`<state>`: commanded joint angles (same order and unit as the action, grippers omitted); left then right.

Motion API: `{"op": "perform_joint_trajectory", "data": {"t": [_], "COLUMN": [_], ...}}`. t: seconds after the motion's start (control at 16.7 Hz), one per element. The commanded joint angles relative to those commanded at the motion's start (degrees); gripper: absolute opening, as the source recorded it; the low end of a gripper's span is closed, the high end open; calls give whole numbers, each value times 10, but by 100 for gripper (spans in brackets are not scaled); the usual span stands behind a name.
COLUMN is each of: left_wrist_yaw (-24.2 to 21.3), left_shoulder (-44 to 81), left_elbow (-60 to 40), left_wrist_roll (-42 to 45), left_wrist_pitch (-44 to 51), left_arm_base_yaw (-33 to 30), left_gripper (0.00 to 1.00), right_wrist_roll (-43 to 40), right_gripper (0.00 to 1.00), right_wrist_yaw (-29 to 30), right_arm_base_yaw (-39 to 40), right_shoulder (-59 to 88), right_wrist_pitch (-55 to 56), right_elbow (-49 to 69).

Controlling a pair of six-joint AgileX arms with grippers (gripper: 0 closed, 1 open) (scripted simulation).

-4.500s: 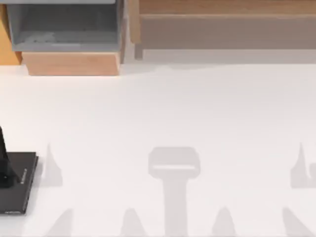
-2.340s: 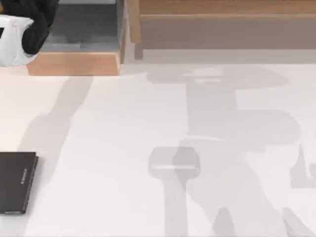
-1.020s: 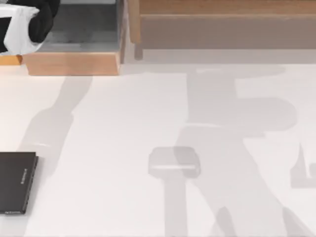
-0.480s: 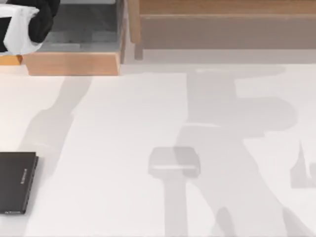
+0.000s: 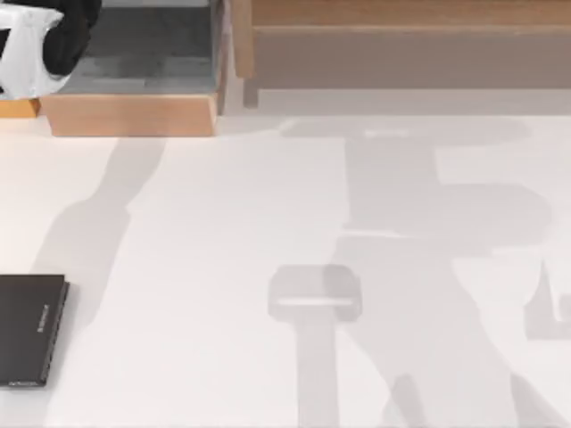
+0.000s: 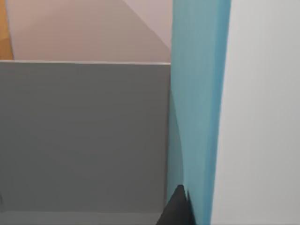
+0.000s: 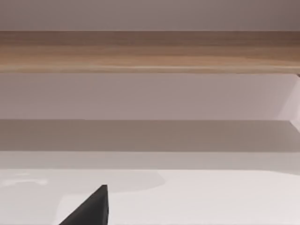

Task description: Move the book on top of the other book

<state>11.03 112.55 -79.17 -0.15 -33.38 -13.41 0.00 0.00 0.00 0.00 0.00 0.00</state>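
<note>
The other book (image 5: 31, 330), thin and black with pale lettering on its spine edge, lies flat at the table's front left. My left arm (image 5: 36, 40) reaches over the grey bin (image 5: 143, 53) at the back left. In the left wrist view the book (image 6: 197, 117) stands on edge as a tall teal face against the bin's grey wall (image 6: 84, 140). A dark tip of my left gripper (image 6: 179, 210) rests right beside its lower part. My right gripper (image 7: 91, 208) points toward the wooden shelf (image 7: 150, 51).
A wooden frame (image 5: 129, 114) holds the grey bin at the back left. A long wooden shelf (image 5: 401, 45) runs along the back right. Arm shadows fall across the white table (image 5: 223, 223).
The left arm left the black book and rose to the grey bin. In the last second it shifted slightly, and the big shadow on the right slid a little rightward. The black book stayed put.
</note>
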Motion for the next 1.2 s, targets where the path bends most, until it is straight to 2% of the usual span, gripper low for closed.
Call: {"op": "perform_joint_trajectory", "data": {"t": [0.24,0.48,0.84,1.2], "left_wrist_yaw": [-14,-76,-187,-273], "left_shoulder": [-14,-117,-369,-579], "left_elbow": [5,48,164,306], "left_wrist_roll": [17,122,431,727], "left_wrist_pitch": [6,42,123,210], "left_arm_base_yaw": [5,41,147,264], "left_gripper": [0,0,0,0], "right_wrist_roll": [0,0,0,0], "right_gripper": [100,100,100,100], "right_wrist_yaw": [0,0,0,0], "right_arm_base_yaw": [0,0,0,0], "right_shoulder": [0,0,0,0], "right_wrist_pitch": [0,0,0,0], "right_elbow": [0,0,0,0]}}
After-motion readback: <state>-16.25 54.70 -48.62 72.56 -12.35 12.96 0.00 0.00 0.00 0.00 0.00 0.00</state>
